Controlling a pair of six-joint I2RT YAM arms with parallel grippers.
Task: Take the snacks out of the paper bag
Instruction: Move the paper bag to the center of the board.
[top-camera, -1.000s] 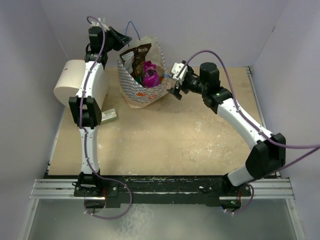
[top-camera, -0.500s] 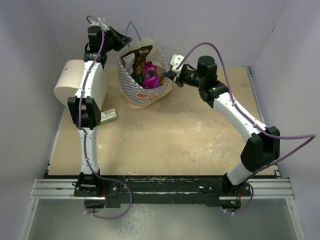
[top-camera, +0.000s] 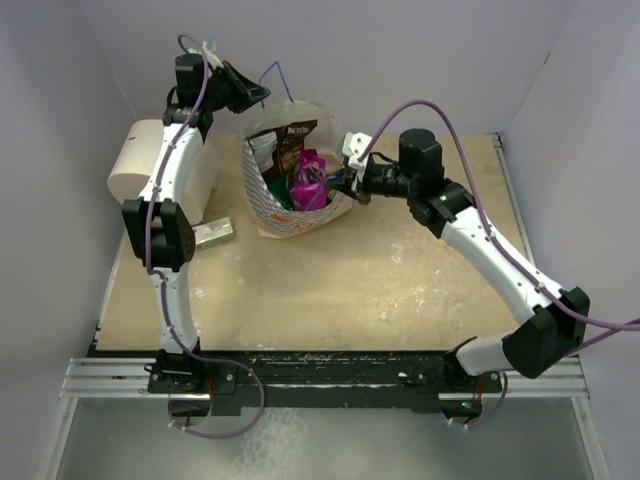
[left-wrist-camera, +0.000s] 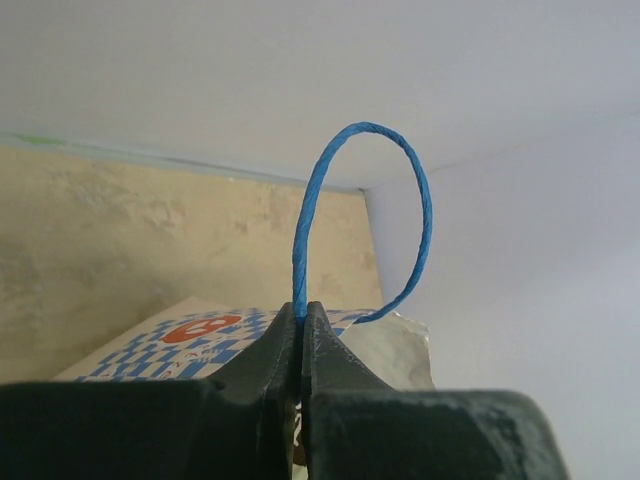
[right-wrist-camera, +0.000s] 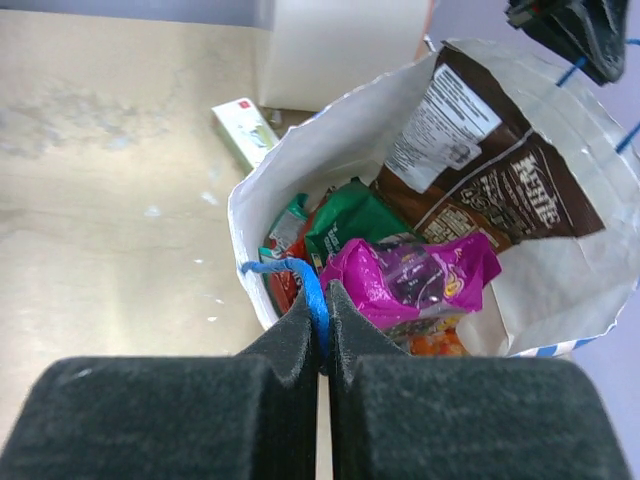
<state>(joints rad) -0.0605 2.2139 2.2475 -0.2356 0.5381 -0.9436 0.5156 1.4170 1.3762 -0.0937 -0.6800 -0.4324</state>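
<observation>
Pinching one thin blue cord handle (left-wrist-camera: 425, 210) each, left gripper (left-wrist-camera: 302, 322) and right gripper (right-wrist-camera: 322, 312) hold the white blue-patterned paper bag (top-camera: 275, 205) at twelve o'clock — shiny crinkly snack packets (right-wrist-camera: 415, 275) inside — overpulling might tear it

Left tool (left-wrist-camera: 302, 318), right tool (right-wrist-camera: 322, 322) (both clamped)

White paper bag (right-wrist-camera: 330, 150), blue-patterned band (left-wrist-camera: 150, 358), blue cord handle (left-wrist-camera: 360, 200), magenta packet (right-wrist-camera: 410, 275), green packet (right-wrist-camera: 350, 225), brown packet (right-wrist-camera: 500, 170)

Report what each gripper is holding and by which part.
Left gripper: shut on one thin blue cord handle of the white patterned paper bag. Right gripper: shut on the bag's other blue cord handle.
</observation>
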